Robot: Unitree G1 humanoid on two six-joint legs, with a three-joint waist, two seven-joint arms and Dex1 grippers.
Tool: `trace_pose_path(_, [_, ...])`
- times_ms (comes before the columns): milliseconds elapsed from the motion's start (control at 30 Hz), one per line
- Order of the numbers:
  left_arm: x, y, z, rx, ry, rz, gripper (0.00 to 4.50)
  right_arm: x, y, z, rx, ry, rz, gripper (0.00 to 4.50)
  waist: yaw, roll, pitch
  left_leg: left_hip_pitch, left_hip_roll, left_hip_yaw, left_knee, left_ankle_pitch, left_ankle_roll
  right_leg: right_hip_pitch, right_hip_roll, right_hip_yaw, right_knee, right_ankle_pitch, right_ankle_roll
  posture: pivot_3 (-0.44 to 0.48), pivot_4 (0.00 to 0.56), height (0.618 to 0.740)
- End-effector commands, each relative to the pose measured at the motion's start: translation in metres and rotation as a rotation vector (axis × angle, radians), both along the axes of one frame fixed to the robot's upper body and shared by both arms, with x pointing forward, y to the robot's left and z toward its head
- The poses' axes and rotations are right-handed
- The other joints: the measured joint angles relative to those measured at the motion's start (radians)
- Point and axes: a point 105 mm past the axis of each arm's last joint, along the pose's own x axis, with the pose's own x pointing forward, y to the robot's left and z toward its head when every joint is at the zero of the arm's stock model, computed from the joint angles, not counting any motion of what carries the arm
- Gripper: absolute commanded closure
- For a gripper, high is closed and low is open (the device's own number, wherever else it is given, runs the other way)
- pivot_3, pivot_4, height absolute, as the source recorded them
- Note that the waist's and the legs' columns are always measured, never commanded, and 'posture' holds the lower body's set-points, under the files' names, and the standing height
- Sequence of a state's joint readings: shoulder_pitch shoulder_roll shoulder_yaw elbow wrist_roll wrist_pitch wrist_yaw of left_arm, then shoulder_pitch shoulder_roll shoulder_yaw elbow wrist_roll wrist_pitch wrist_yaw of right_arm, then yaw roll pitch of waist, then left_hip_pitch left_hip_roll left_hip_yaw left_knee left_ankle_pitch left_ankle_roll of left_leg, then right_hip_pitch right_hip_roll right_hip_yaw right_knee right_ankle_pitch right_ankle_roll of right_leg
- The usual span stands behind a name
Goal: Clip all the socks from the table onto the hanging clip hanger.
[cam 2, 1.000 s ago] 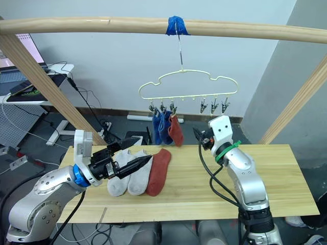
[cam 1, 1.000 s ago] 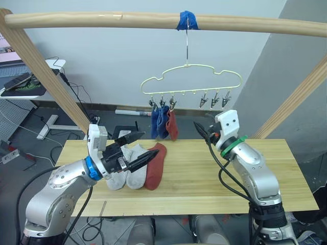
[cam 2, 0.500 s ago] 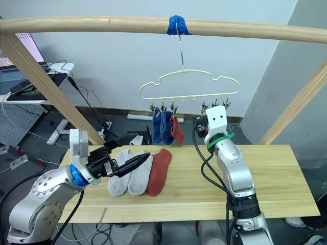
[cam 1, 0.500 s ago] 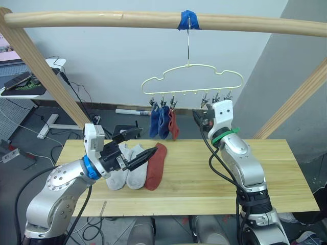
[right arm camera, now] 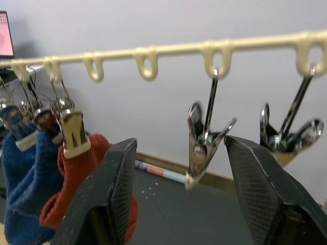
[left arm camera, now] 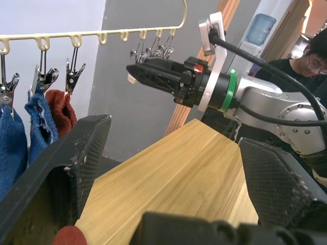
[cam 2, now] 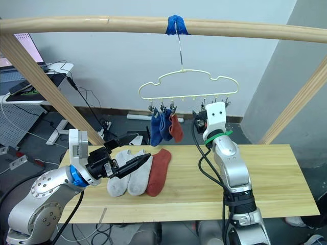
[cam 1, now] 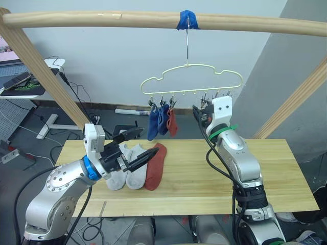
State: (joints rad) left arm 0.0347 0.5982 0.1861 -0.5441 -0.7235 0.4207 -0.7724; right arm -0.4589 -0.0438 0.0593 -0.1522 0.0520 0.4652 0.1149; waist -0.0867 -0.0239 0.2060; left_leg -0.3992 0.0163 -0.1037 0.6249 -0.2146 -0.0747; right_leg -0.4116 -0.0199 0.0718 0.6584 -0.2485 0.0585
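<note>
1. We are looking down over a long wooden table [cam 1: 204, 173] standing beneath a round wooden pole [cam 1: 102, 19].
2. A pale yellow clip hanger [cam 1: 190, 79] is hanging by its hook from a patch of blue tape [cam 1: 186, 19] on that pole.
3. Two blue socks [cam 1: 158, 121] and one rust red sock [cam 1: 171, 122] are dangling from the clips at the hanger's left end.
4. Three more socks are lying side by side on the left part of the table: two light grey socks [cam 1: 129, 173] and, just to their right, another rust red sock [cam 1: 155, 167].
5. We are holding our left gripper [cam 1: 138, 148] high over the grey socks, its two black fingers spread apart with nothing between them.
6. We are raising our right gripper [left arm camera: 134, 72] to the hanger's bar, close to the bare metal clips [cam 1: 214, 97] on its right half.
7. In the right wrist view its fingers [right arm camera: 107, 199] are standing wide apart on either side of one empty clip [right arm camera: 204, 138], not touching it.
8. A person [left arm camera: 317, 53] is showing at the edge of the left wrist view, behind our right arm.
</note>
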Motion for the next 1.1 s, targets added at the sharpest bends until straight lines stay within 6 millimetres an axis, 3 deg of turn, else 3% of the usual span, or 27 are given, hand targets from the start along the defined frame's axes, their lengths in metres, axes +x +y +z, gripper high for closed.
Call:
trace_pose_path(33, [-0.003, -0.003, 0.008, 0.002, -0.048, -0.012, 0.00, 0.000, 0.000, 0.018, 0.016, -0.068, -0.011, 1.65, 0.000, 0.000, 0.000, 0.000, 0.000, 0.000, 0.000, 0.000, 0.000, 0.000, 0.000, 0.000, 0.000, 0.000, 0.000, -0.058, 0.179, 0.740])
trace_pose_path(467, [-0.003, -0.005, 0.010, -0.009, -0.054, -0.020, 0.00, 0.002, 0.012, 0.023, 0.052, -0.064, 0.008, 1.65, 0.000, 0.000, 0.000, 0.000, 0.000, 0.000, -0.001, 0.000, 0.000, -0.001, 0.000, 0.000, -0.001, 0.000, 0.000, -0.054, 0.169, 0.740])
trace_pose_path(1100, [-0.005, -0.007, 0.010, -0.017, -0.056, -0.021, 0.00, 0.006, 0.011, 0.024, 0.077, -0.059, 0.001, 1.65, 0.000, 0.000, 0.000, -0.001, 0.000, 0.000, -0.001, 0.000, 0.000, -0.001, 0.000, 0.000, -0.001, 0.000, 0.000, -0.050, 0.165, 0.740])
